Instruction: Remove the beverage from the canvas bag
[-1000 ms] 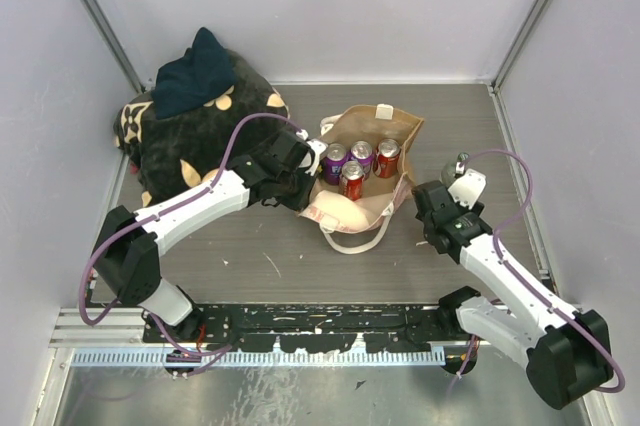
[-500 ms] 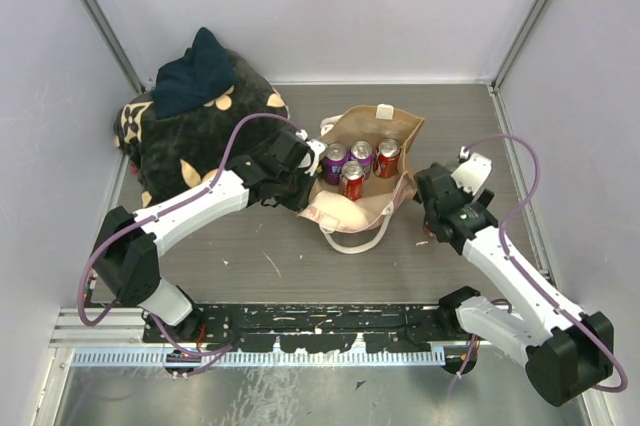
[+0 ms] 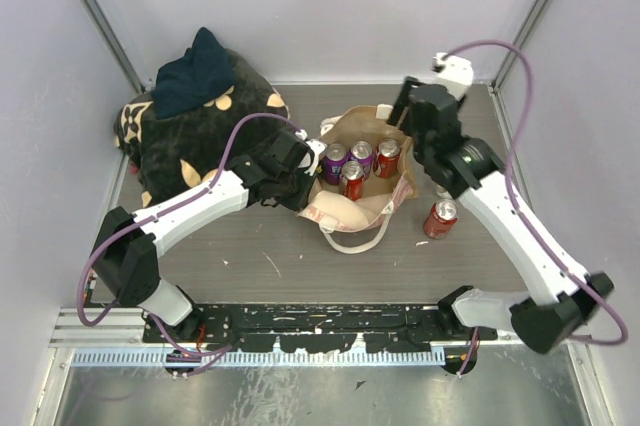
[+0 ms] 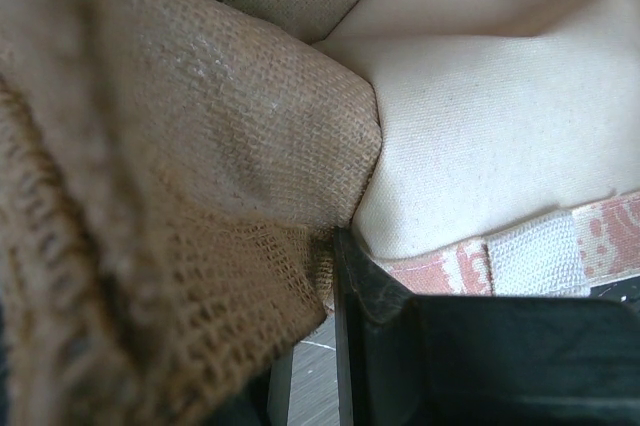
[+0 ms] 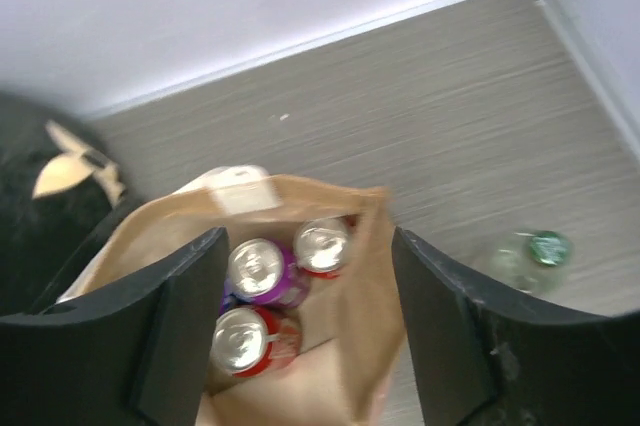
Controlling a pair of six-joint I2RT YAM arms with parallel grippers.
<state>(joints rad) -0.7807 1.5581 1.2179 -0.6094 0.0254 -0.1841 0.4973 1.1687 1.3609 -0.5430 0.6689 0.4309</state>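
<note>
Right tool [image 5: 307, 246] raised, over coarse-weave canvas bag [image 3: 342, 212]

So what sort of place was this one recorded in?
Probably a lab robot cell: plain white walls box in a wood-grain table, with a metal mounting rail at its near edge and a canvas bag of cans as prop.

The left arm [image 3: 190, 211] stretches low over the table from its base toward two o'clock. Its left claw [image 3: 308, 178] is pinched on the rim of the canvas bag [image 3: 350, 124], and only one finger [image 4: 400, 346] shows in its wrist view. The right arm [image 3: 510, 226] rears up from its base toward eleven o'clock, holding the right claw [image 5: 307, 246] high and tilted downward, fingers spread wide.
</note>
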